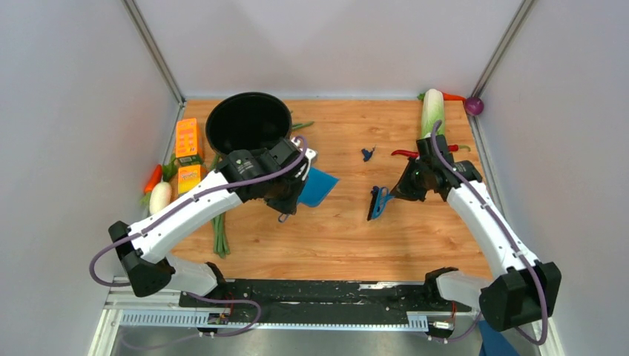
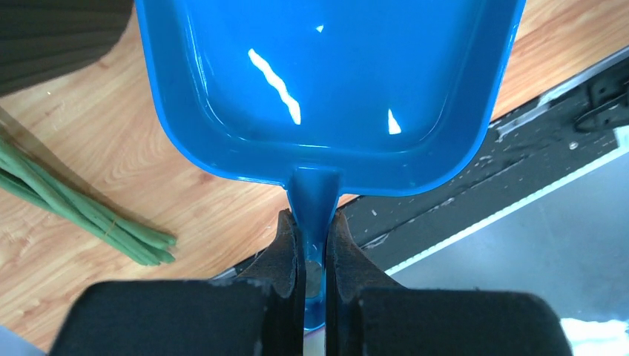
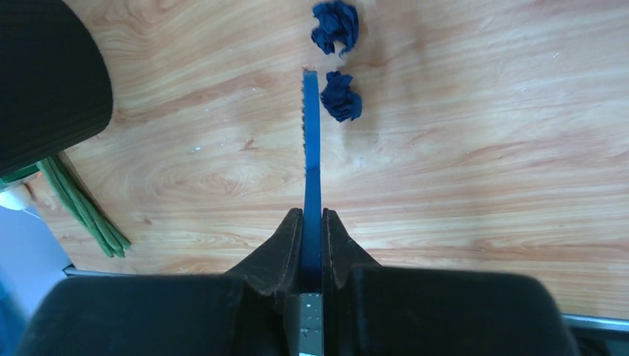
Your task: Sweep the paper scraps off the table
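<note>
Two dark navy paper scraps (image 3: 342, 96) lie close together on the wood table (image 3: 482, 148); the top view shows one small dark spot (image 1: 367, 154) in mid-table. My right gripper (image 3: 311, 222) is shut on the blue hand brush (image 3: 311, 156), seen edge-on, its tip just left of the nearer scrap. In the top view the brush (image 1: 380, 202) sticks out to the left of that gripper (image 1: 400, 191). My left gripper (image 2: 315, 237) is shut on the handle of the blue dustpan (image 2: 326, 89), whose pan looks empty. In the top view the dustpan (image 1: 319, 187) is left of the scraps, by my left gripper (image 1: 288, 200).
A black pot (image 1: 248, 122) stands at the back left, behind the left arm. Green beans (image 1: 220, 233), orange boxes (image 1: 188, 139) and a white radish (image 1: 159, 196) line the left side. A cabbage (image 1: 432, 111), red chili (image 1: 404, 153) and purple ball (image 1: 475, 105) sit back right. A black rail (image 1: 319, 293) runs along the near edge.
</note>
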Available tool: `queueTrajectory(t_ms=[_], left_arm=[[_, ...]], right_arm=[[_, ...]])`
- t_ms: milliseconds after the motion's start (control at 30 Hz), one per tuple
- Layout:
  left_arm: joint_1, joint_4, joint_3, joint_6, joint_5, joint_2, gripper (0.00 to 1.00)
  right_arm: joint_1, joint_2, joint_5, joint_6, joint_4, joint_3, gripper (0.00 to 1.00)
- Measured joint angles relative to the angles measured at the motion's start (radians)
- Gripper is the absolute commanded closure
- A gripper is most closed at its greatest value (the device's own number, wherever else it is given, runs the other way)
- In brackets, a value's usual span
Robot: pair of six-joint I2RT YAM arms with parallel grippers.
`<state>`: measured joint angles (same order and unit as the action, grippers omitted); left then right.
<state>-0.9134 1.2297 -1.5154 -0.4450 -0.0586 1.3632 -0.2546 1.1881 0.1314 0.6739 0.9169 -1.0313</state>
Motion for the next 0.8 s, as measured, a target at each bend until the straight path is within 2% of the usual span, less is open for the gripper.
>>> queueTrajectory(t_ms=[167,367,500,600,800], left_arm=[[-0.025,-0.037,0.099,0.002,0.002,0.000,1.00],[-0.068,-0.080,0.152,0.007,-0.007,0.020,1.00],[-0.119,-0.106,0.164,0.025,-0.032,0.077,1.00],[-0.148,-0.127,0.179,0.046,-0.050,0.134,1.00],[-0.171,-0.192,0.243,0.096,-0.092,0.220,1.00]], right_arm=[[0.000,-0.056,-0.058,-0.058,0.083,-0.123,1.00],[0.000,-0.068,-0.187,-0.110,0.137,-0.167,1.00],[0.000,0.014,-0.310,-0.151,0.161,-0.180,1.00],[0.000,0.140,-0.379,-0.183,0.173,-0.213,1.00],[-0.020,0.306,-0.450,-0.246,0.174,-0.238,1.00]])
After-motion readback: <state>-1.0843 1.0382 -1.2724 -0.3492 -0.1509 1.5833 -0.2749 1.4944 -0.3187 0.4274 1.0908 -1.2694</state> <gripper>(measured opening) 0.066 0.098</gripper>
